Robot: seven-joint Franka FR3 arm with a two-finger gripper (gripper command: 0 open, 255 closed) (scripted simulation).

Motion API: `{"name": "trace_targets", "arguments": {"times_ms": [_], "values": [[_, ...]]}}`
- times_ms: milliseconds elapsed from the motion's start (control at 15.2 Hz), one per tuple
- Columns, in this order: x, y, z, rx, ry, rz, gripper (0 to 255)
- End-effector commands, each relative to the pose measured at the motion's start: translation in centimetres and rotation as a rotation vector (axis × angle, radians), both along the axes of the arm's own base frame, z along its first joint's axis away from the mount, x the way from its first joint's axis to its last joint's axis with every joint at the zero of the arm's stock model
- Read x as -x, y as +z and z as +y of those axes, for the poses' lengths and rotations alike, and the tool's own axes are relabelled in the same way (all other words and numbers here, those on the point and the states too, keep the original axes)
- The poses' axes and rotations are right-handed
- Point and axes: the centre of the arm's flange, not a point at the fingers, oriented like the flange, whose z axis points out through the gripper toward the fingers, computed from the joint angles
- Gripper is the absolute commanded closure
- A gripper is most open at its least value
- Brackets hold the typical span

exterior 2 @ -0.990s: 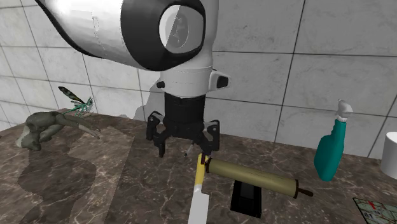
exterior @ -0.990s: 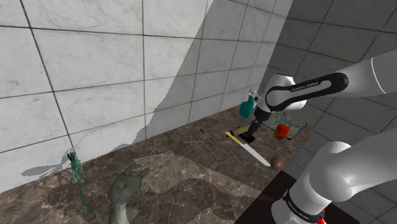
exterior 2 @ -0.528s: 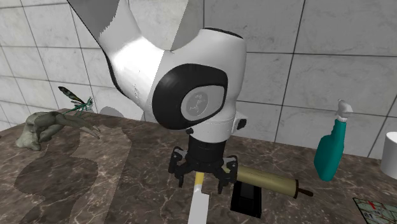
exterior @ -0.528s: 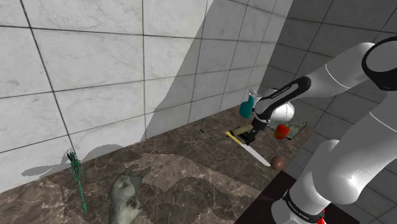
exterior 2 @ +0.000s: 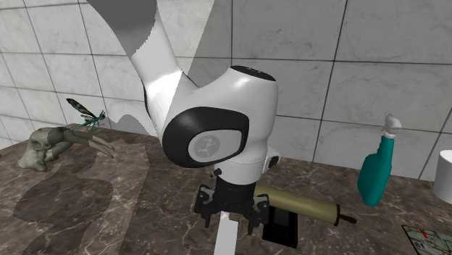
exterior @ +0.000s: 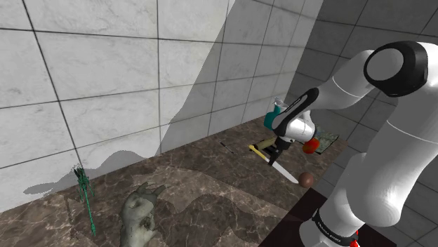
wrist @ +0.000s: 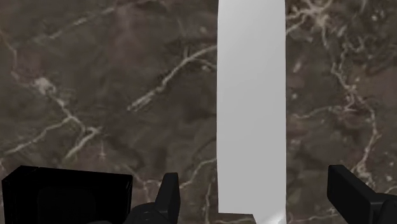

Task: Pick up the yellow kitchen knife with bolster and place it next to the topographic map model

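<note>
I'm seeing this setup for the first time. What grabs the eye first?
The big white arm looms in the middle of the second exterior view, its open gripper low over a pale knife blade on the dark counter. A teal spray bottle stands by the wall at that view's right.

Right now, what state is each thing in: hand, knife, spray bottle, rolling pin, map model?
Knife: lying flat on the counter, not gripped.
Hand: open, straddling the knife, not touching it.
Spray bottle: standing upright.
Rolling pin: lying on its side.
Map model: lying flat on the counter.
</note>
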Motion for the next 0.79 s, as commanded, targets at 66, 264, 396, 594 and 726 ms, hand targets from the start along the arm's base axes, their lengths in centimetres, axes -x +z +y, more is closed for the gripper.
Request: {"name": "trace_targets", "arguments": {"times_ms": [66,264,396,594,726], "values": [[-0.06,-0.43,0.04,0.000,-0.001,-0.001,0],[-0.06,-0.43,0.04,0.000,-0.001,-0.001,0],[-0.06,-0.42,0.04,0.000,-0.001,-0.001,0],[-0.06,-0.42,0.04,0.000,-0.001,-0.001,255],[-0.06,-0.42,0.04,0.000,-0.001,-0.001,255]]}}
